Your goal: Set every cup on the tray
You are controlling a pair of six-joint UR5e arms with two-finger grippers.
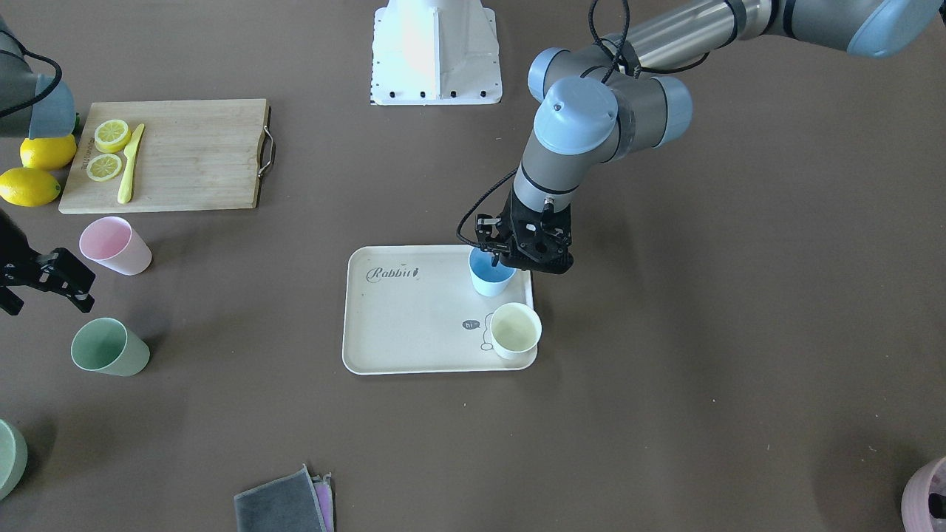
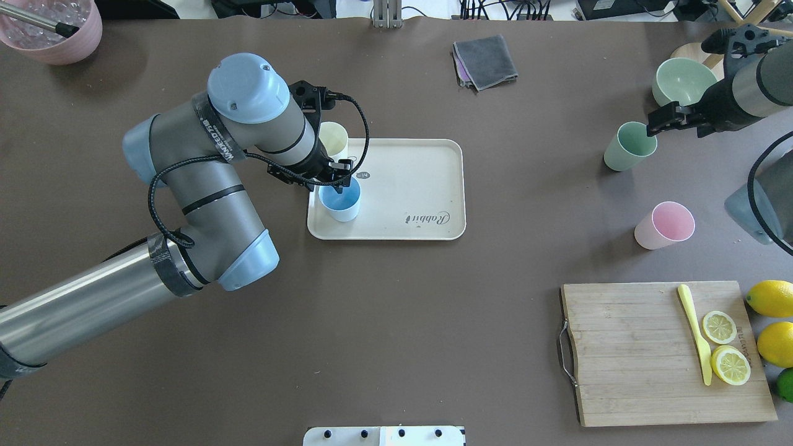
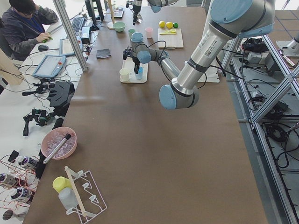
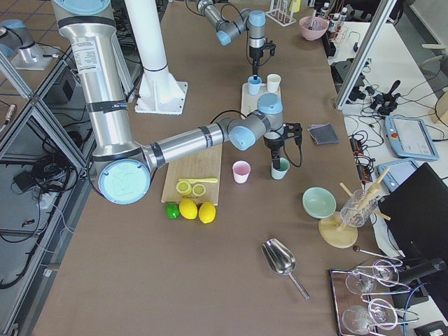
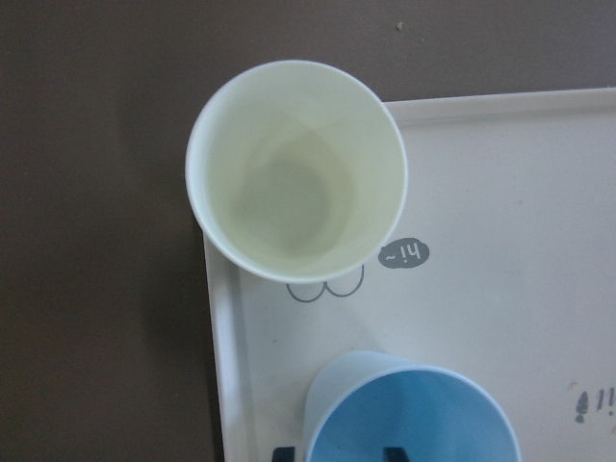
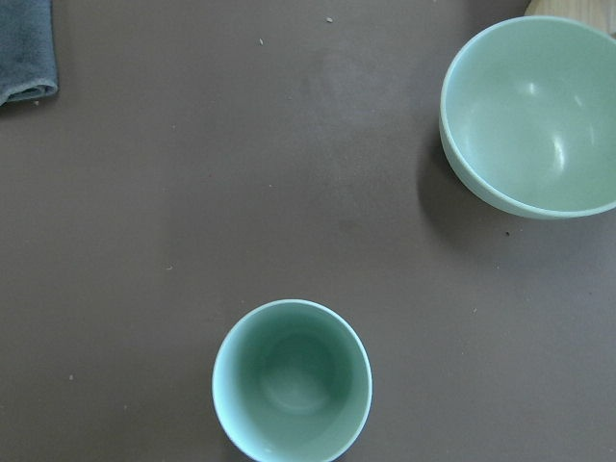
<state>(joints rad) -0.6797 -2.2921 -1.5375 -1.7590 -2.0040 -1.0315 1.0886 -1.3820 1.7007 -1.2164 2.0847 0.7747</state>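
Observation:
The cream tray [image 1: 414,325] [image 2: 409,179] lies mid-table. The light blue cup [image 1: 489,281] [image 2: 339,201] [image 5: 414,414] and the cream-yellow cup [image 1: 515,330] [image 2: 334,137] [image 5: 296,171] stand upright on its end nearest my left arm. My left gripper [image 1: 502,260] [image 2: 334,183] is open and straddles the blue cup's rim, one finger inside, one outside. The pink cup [image 1: 114,245] [image 2: 666,224] and the green cup [image 1: 107,347] [image 2: 629,145] [image 6: 292,380] stand on the table off the tray. My right gripper [image 1: 44,292] [image 2: 675,124] hovers open and empty just beside and above the green cup.
A green bowl [image 2: 684,80] [image 6: 534,115] sits close behind the green cup. A bamboo cutting board [image 2: 632,353] holds lemon slices and a yellow knife, with whole lemons [image 2: 771,297] beside it. A folded grey cloth [image 2: 486,61] and a mauve pot [image 2: 52,28] lie along the far edge.

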